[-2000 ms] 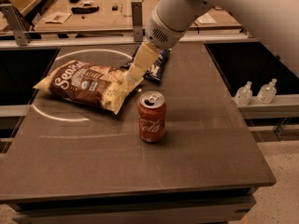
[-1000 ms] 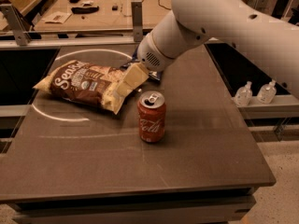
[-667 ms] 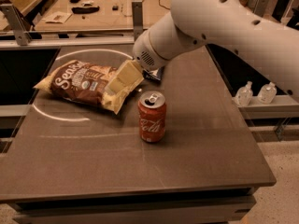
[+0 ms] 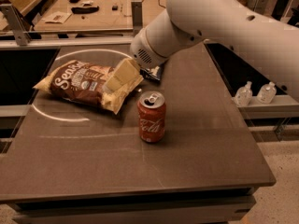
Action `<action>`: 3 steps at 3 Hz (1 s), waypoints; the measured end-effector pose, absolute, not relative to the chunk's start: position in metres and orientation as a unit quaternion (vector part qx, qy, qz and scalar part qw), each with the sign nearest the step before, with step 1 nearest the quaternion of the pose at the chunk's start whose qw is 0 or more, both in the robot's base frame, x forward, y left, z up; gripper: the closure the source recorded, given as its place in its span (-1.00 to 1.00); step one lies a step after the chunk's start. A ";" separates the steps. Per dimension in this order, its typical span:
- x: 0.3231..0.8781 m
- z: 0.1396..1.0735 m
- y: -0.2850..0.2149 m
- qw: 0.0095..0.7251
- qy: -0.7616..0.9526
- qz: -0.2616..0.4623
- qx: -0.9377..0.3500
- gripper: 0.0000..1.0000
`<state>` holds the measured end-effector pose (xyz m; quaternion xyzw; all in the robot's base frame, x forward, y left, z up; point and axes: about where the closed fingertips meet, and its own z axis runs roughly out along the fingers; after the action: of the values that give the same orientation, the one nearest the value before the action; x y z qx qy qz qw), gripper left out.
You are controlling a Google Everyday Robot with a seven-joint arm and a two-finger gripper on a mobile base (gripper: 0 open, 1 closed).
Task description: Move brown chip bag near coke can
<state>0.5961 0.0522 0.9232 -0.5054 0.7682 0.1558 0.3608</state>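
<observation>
Now | brown chip bag (image 4: 77, 84) lengthwise left-right | tool (image 4: 119, 76) seemingly on right end

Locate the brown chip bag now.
In the camera view, the brown chip bag lies on the left half of the table, its right end just left of the coke can, the gripper at that end.

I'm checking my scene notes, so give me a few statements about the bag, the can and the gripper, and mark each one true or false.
1. The can stands upright on the table. True.
2. The bag lies right of the can in the camera view. False: it lies to the can's left and a little further back.
3. The gripper is at the end of the bag nearest the can. True.
4. Two bottles stand on the table beside the can. False: they stand on a ledge beyond the table's right edge.
</observation>
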 end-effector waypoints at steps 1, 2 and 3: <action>0.600 0.910 0.066 0.332 0.783 0.163 -0.501 -1.00; 0.602 0.897 0.083 0.310 0.788 0.171 -0.503 -1.00; 0.606 0.879 0.091 0.296 0.794 0.176 -0.500 -1.00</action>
<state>0.6064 0.0908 0.8786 -0.5001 0.7945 0.1758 0.2963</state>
